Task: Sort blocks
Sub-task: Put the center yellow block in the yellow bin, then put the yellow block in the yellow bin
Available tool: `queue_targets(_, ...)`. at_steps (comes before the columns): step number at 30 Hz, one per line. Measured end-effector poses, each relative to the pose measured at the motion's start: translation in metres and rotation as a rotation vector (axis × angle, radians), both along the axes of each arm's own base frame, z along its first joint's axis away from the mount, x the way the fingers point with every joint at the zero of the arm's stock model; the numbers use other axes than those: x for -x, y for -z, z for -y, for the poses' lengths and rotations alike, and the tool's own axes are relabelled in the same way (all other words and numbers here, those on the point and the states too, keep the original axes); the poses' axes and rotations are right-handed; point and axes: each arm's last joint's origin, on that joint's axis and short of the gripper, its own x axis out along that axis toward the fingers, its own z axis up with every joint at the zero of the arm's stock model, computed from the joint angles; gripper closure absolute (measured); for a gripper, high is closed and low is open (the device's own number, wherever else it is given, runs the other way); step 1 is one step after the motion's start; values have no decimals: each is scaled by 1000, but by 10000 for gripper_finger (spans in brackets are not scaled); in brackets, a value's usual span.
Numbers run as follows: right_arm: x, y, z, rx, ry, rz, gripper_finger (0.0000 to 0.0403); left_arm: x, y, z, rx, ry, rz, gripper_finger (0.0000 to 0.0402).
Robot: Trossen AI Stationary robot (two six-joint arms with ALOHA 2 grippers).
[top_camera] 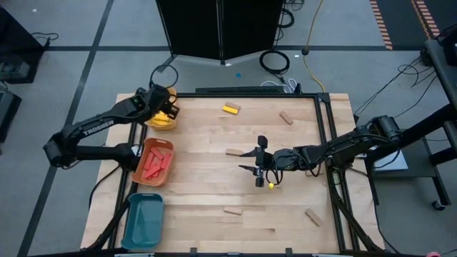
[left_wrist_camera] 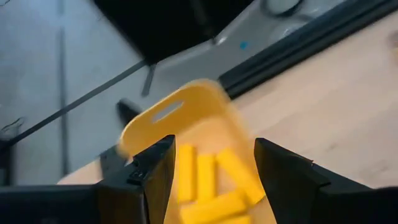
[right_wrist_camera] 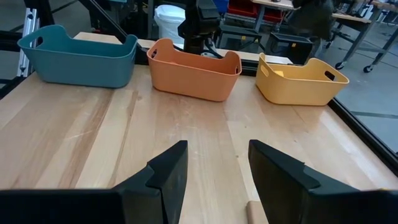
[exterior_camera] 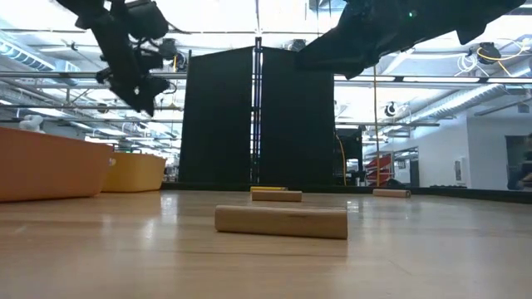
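The left gripper (top_camera: 166,108) is hovering over the yellow tray (top_camera: 163,121), fingers wide and empty. The right gripper (top_camera: 257,162), also wide, is hanging mid-table near a tan block (top_camera: 235,152); I'd guess it's picking next, needing a descent.

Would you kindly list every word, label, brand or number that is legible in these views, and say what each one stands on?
"TROSSEN": white lettering along the left arm in the high view, small, only just legible.
Nothing else can be read. The yellow tray, orange tray, teal tray and the tan blocks show no markings. The right arm shows no legible lettering, and signs in the room behind the table are too small or blurred to read.
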Motion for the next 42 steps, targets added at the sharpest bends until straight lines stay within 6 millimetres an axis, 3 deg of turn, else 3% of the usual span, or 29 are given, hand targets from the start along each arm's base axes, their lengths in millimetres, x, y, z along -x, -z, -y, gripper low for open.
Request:
queue_targets(6,0,0,4,29,53,-1,241,-30,-10,20,10,300,309,185)
queue_targets(12,1,5,11,51,126,-55,241,-65,18,72,-116,611,684,185)
queue_targets(18,0,10,27,3,199,-89,241,-65,47,111,-219,807,886,185)
queue_targets(20,-3,14,40,-10,246,-102,241,-64,54,116,-240,844,873,185)
queue_targets(31,-19,66,148,-101,472,-172,241,-65,49,118,-339,911,850,185)
queue_targets(38,-54,85,192,-124,484,-218,241,-65,49,118,-358,923,833,185)
queue_targets(42,-75,84,209,-118,533,-241,241,-65,49,118,-357,924,834,185)
